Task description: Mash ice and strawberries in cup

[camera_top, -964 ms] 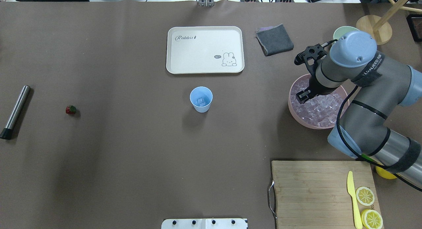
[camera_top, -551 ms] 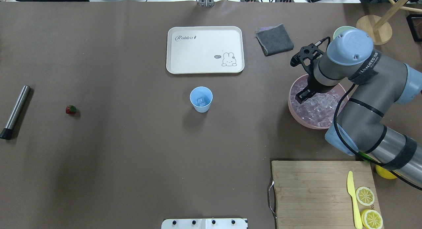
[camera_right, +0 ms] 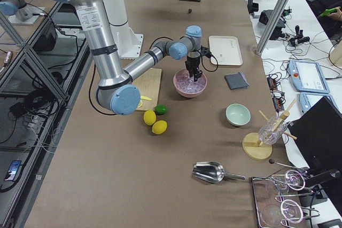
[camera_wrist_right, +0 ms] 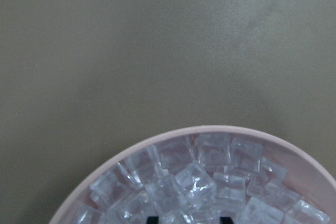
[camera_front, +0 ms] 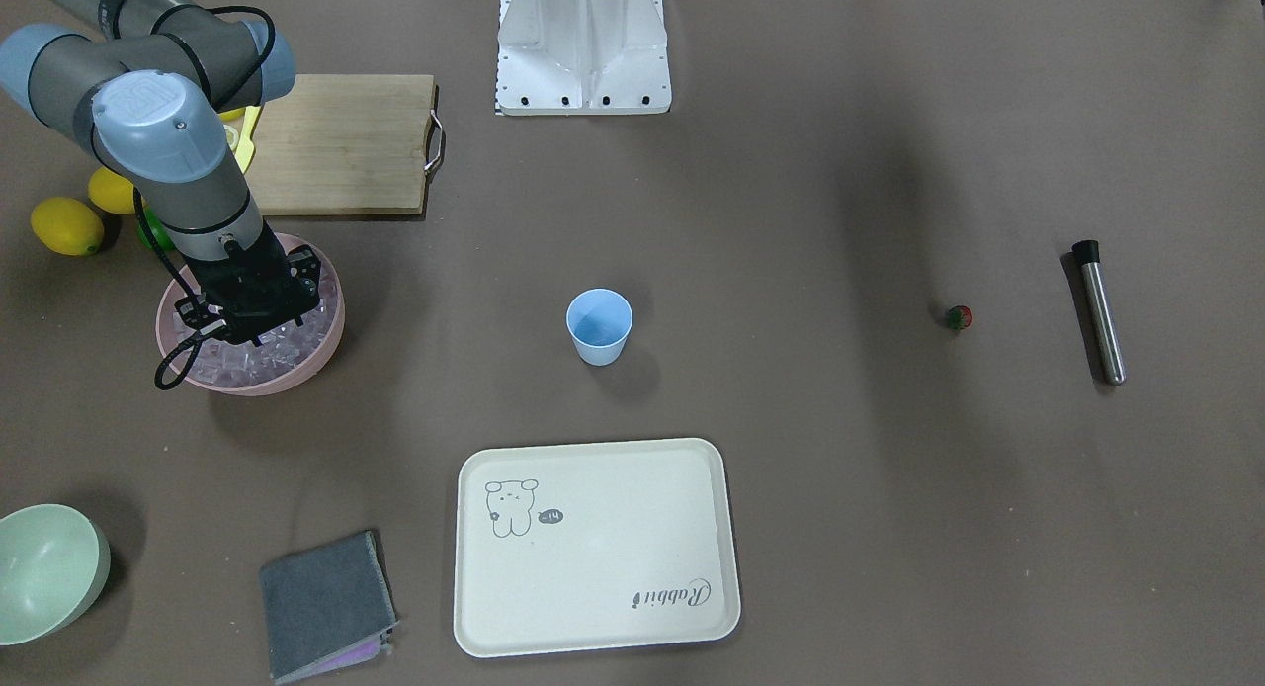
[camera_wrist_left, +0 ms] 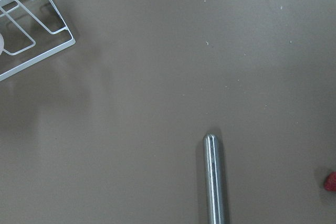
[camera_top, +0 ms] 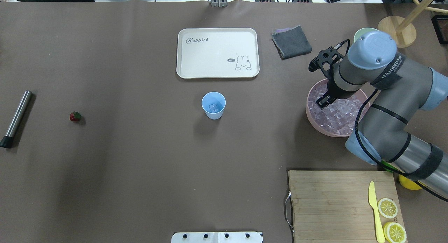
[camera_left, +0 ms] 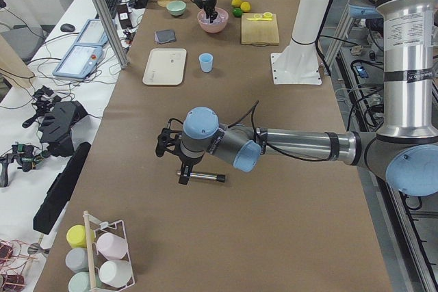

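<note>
Right gripper (camera_top: pixel 322 101) sunk among glassy ice cubes (camera_wrist_right: pixel 194 179) in round pink bowl (camera_top: pixel 312 123).
Whether it grips, cannot tell; tapered blue cup (camera_top: pixel 213 105) well apart to its left.

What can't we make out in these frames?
Right gripper grip on the ice: its own arm hides it overhead; fingertips cut by the right wrist view's bottom edge.
Ice count in the cup: too small overhead.
Strawberry: cut by the left wrist view's right edge.
</note>
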Controlling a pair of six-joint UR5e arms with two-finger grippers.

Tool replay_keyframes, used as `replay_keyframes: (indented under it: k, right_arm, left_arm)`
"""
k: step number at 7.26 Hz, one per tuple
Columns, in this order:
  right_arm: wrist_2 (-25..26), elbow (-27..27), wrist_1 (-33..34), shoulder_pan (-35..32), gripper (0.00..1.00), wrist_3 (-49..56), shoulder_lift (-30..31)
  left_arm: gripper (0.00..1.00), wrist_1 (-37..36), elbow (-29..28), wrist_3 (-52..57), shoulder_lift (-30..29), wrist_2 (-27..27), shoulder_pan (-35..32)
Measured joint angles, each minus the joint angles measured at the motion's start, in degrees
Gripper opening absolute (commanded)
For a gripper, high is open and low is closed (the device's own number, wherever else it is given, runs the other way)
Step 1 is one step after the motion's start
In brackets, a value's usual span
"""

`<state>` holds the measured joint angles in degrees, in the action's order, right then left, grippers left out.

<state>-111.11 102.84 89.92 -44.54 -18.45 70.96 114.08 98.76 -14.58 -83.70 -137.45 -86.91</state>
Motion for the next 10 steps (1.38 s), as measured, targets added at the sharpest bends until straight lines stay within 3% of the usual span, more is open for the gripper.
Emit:
replay_keyframes:
  k: [4,5,7,8,9,10]
  right_arm:
    - [0.0,-0.2,0.0,-0.1,0.32,0.1,0.2]
    - [0.0,-0.1,0.0,-0.2,0.47,0.2,0.2]
    - [0.1,-0.3,0.0,-0.2,0.53,0.2,0.4]
    - [0.0,-0.4,0.1,-0.2,0.52,0.2,0.4]
    - [-0.2,-0.5,0.1,-0.2,0.43,0.3,0.4]
    - [-0.2,-0.8,0.1,-0.2,0.41,0.3,0.3]
  left_arm:
    - [0.97,0.0,0.0,0.0,0.0,0.0,0.0]
    - [0.97,0.0,0.0,0.0,0.0,0.0,0.0]
    - [0.97,0.1,-0.1,0.0,0.0,0.0,0.0]
    - [0.97,0.1,-0.1,0.0,0.0,0.0,0.0]
    - [0.97,0.0,-0.1,0.0,0.0,0.0,0.0]
    - [0.97,0.0,0.0,0.0,0.0,0.0,0.0]
